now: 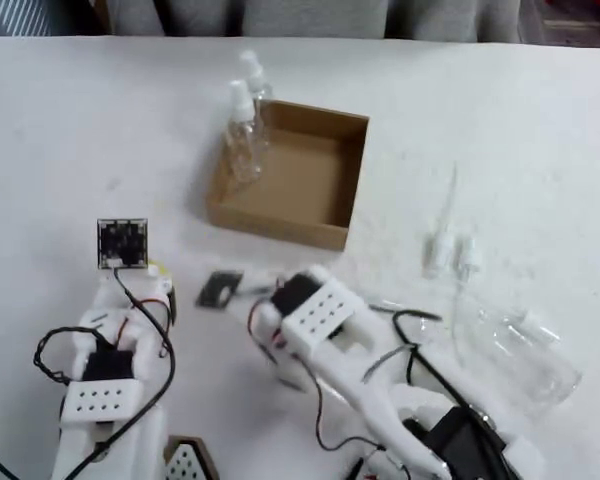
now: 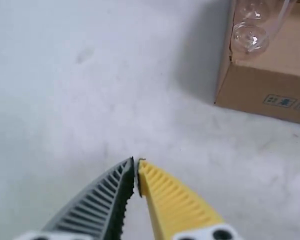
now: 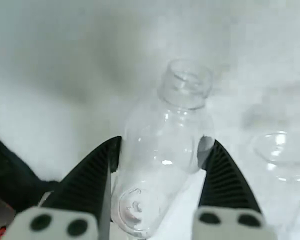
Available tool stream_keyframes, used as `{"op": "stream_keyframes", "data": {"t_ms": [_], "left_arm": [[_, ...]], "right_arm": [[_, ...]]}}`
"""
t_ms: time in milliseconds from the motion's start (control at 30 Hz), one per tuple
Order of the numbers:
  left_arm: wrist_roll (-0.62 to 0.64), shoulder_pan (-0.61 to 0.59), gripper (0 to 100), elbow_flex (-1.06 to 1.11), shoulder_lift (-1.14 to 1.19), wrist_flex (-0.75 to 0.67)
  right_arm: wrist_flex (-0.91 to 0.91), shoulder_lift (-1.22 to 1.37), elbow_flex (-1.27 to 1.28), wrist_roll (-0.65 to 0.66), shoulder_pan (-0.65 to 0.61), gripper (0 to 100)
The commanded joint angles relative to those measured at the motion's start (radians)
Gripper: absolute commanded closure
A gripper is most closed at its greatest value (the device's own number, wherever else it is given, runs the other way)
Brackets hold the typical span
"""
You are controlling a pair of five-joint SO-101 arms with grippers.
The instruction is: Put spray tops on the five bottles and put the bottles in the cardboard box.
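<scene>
My left jaws are together, grey and yellow tips touching, nothing between them. The left gripper (image 2: 136, 169) hangs low over the bare table (image 2: 65, 100). My right jaws are clamped on a clear bottle (image 3: 172, 120), one black finger (image 3: 97, 175) on each side of its body, with the open neck pointing away from me. The right gripper (image 3: 160, 155) sits close to the table. A second bottle (image 3: 280, 145) lies just beyond the held one, blurred.

In the high view, more clear bottles (image 1: 515, 360) lie on the table by my right arm. Two loose spray tops (image 1: 450, 250) lie side by side a little past them. Farther out, mid-table, is the cardboard box (image 1: 280, 225), open side up. Two capped bottles (image 1: 245, 140) stand together along its left side, sprayers on.
</scene>
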Motion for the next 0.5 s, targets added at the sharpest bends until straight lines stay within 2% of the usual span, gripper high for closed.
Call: {"op": "stream_keyframes", "data": {"t_ms": [0, 100, 267, 367, 467], "left_arm": [[-0.012, -0.013, 98, -0.005, -0.021, -0.035], [-0.012, -0.013, 98, -0.005, -0.021, -0.035], [-0.012, -0.013, 98, -0.005, -0.021, -0.035], [-0.012, -0.013, 98, -0.005, -0.021, -0.035], [-0.012, -0.013, 98, -0.005, -0.021, -0.035]], "right_arm": [[0.001, -0.010, -0.141, -0.081, 0.061, 91.0], [-0.051, -0.005, -0.193, -0.272, 0.070, 89.2], [-0.243, 0.022, -0.166, -0.577, 0.050, 84.4], [-0.329, 0.073, -0.144, -0.678, 0.047, 84.0], [-0.384, 0.136, -0.143, -0.690, 0.047, 83.8]]}}
